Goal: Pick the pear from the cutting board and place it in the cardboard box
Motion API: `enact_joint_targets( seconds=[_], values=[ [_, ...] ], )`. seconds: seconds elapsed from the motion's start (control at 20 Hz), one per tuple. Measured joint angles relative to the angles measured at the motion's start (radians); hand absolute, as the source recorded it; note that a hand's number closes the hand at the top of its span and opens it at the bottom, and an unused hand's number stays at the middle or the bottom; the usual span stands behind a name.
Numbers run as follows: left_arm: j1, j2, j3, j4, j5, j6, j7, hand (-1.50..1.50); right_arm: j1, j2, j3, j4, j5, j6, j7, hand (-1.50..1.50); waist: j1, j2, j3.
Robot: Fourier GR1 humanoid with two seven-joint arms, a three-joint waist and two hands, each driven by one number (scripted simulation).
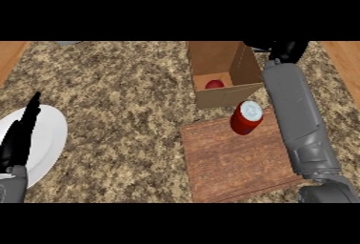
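Observation:
The pear (215, 84), small, red and rounded, lies on the floor of the open cardboard box (226, 96) at the back of the counter. The wooden cutting board (235, 162) sits just in front of the box with no fruit on it. My right forearm stretches up along the box's right side. My right hand (285, 49) is beyond the box's far right corner, partly cut off by the view's edge, and nothing shows in it. My left hand (21, 128) rests at the left edge with straight fingers pointing up, over a white plate.
A red can with a white lid (246, 117) stands on the cutting board's back edge, close to the box's front wall and beside my right forearm. The white plate (49, 138) lies at the left. Speckled stone counter spreads between plate and board.

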Motion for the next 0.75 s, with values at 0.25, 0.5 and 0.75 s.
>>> enact_joint_targets(
  seconds=[0.25,0.5,0.75],
  values=[
    [0.022,0.008,0.022,0.01,0.01,-0.003,-0.012,0.0,0.164,0.001,0.045,-0.237,-0.008,0.069,0.068,-1.5,-0.027,-0.009,-0.001],
    [0.039,0.01,0.03,-0.006,0.012,-0.005,-0.001,0.0,0.389,-0.006,0.09,-0.531,-0.026,0.192,0.128,-1.5,-0.038,-0.012,-0.001],
    [0.06,0.015,0.037,-0.033,0.02,-0.014,-0.002,0.0,0.627,-0.02,0.131,-0.859,-0.061,0.359,0.213,-1.5,-0.039,-0.012,-0.001]
  ],
)
